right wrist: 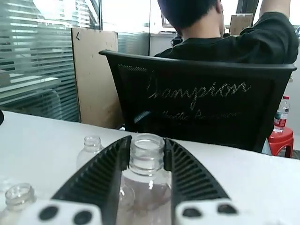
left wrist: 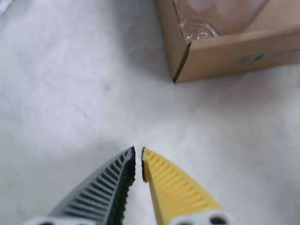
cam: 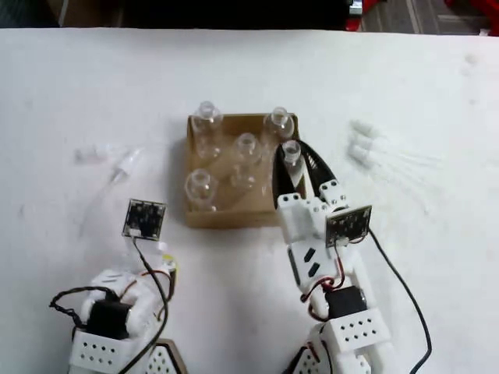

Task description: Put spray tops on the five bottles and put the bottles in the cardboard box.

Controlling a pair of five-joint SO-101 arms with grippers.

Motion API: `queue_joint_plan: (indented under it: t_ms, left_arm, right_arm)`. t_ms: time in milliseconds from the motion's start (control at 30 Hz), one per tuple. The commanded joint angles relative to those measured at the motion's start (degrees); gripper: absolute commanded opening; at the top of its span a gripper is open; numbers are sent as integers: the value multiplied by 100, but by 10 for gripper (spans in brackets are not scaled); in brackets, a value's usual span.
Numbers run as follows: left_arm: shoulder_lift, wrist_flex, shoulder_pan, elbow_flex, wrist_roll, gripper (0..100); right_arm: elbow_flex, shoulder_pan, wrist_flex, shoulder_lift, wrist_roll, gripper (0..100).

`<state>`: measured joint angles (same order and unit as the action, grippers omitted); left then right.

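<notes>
The open cardboard box (cam: 204, 216) sits mid-table with several clear, capless bottles in it, among them one (cam: 246, 148) in the middle and one (cam: 201, 185) at the near left. My right gripper (cam: 300, 162) is shut on the neck of another capless bottle (cam: 291, 153) at the box's right side; in the right wrist view its black fingers (right wrist: 104, 171) clamp that bottle (right wrist: 146, 154). Spray tops lie left of the box (cam: 125, 162) and right of it (cam: 365, 144). My left gripper (left wrist: 138, 161) is shut and holds nothing over bare table, near the box's corner (left wrist: 187, 58).
Both arm bases stand at the table's near edge. The left arm's wrist camera (cam: 144, 218) hangs just left of the box. Two more bottles (right wrist: 92, 145) (right wrist: 18, 197) stand beside the held one. Beyond the table's far edge is a black office chair (right wrist: 201, 101).
</notes>
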<state>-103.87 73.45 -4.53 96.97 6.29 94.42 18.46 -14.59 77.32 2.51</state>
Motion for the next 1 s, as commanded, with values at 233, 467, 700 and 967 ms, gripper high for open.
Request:
queue_joint_plan:
  t_ms: [233,467,700,967]
  left_arm:
    - [-48,35,-75,0,79,31]
    - [-48,35,-75,0,79,31]
    - [-48,35,-75,0,79,31]
    - [-48,35,-75,0,79,31]
  right_arm:
    - [211,-13,-479,48,-53,16]
    - [-9,-13,-673,-1121,-53,16]
    - [-193,-4,-1833,-2818,-53,16]
    - [53,-13,-2246,-3090,-44,16]
